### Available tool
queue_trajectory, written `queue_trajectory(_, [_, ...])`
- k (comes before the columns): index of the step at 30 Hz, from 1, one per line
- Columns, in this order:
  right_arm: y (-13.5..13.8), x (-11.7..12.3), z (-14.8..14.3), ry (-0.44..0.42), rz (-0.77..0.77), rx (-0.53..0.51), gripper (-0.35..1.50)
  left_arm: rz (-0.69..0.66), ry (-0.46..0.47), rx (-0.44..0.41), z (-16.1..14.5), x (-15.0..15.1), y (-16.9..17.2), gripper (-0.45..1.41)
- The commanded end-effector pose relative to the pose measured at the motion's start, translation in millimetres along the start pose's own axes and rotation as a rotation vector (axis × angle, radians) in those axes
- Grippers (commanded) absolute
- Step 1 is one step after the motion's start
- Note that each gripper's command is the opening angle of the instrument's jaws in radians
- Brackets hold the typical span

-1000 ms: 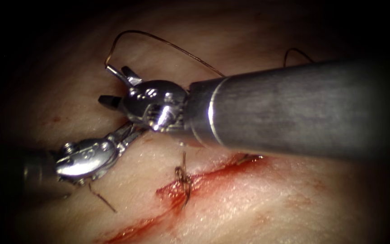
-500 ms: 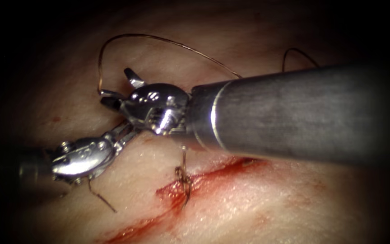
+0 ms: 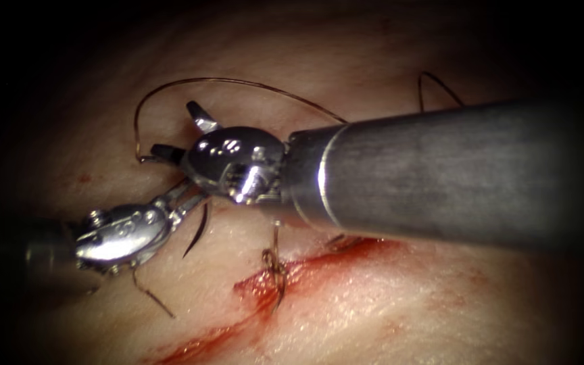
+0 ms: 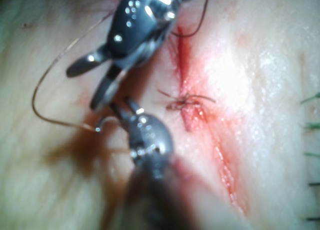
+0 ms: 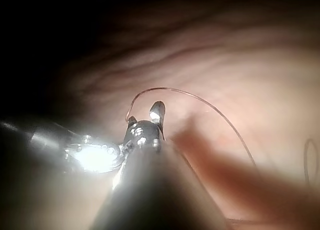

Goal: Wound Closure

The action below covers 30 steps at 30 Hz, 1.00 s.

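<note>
Right end effector [image 3: 170, 138] is spread, holding nothing; thread [image 3: 238, 82] arches over it sideways. What my left end effector [image 3: 189, 198] holds, I cannot tell.

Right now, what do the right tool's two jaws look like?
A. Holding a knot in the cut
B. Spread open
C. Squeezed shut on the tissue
B: in the endoscope view the right tool has its two jaws standing apart like a V, and a thin loop of thread curves over them.
</note>
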Motion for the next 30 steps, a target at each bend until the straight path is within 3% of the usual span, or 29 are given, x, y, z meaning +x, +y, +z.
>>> queue_trajectory(1, [-0.4,-0.5,0.0,-0.008,-0.001,0.02,1.16,0.001,-0.001,-0.001,0.5,-0.7,0.3,0.14])
queue_trajectory(5, [-0.2,-0.8,-0.5,-0.012,-0.003,0.029,1.2,0.002,-0.001,-0.002,0.6,-0.7,0.1,0.1])
queue_trajectory(8, [-0.2,-0.9,-1.0,-0.012,-0.005,0.036,1.04,0.002,-0.001,-0.002,0.6,-0.7,0.1,0.07])
queue_trajectory(10, [-0.2,-0.8,-1.0,-0.011,-0.004,0.039,1.04,0.002,-0.001,-0.002,0.6,-0.8,0.1,0.07])
queue_trajectory(12, [-0.1,-0.6,-1.0,-0.011,-0.002,0.042,1.09,0.002,-0.001,-0.001,0.6,-0.8,0.1,0.19])
queue_trajectory(16, [1.4,0.1,-2.2,0.017,-0.017,0.03,1.3,0.003,-0.001,0.001,0.7,-1.0,-0.2,0.61])
queue_trajectory(18, [2.1,0.4,-2.9,0.026,-0.018,0.026,1.3,0.005,0.001,0.003,0.6,-1.3,0.0,0.54])
queue_trajectory(20, [2.5,0.5,-3.3,0.031,-0.017,0.027,1.31,0.006,0.001,0.005,0.6,-1.4,0.1,0.59])
queue_trajectory(25, [4.8,0.5,-5.6,0.029,-0.04,0.018,1.36,-0.032,0.026,-0.064,0.0,-3.2,1.2,0.91])
queue_trajectory(30, [5.0,-0.2,-6.2,0.032,-0.05,0.017,1.38,-0.017,0.051,-0.143,-1.0,-4.6,2.6,0.83])
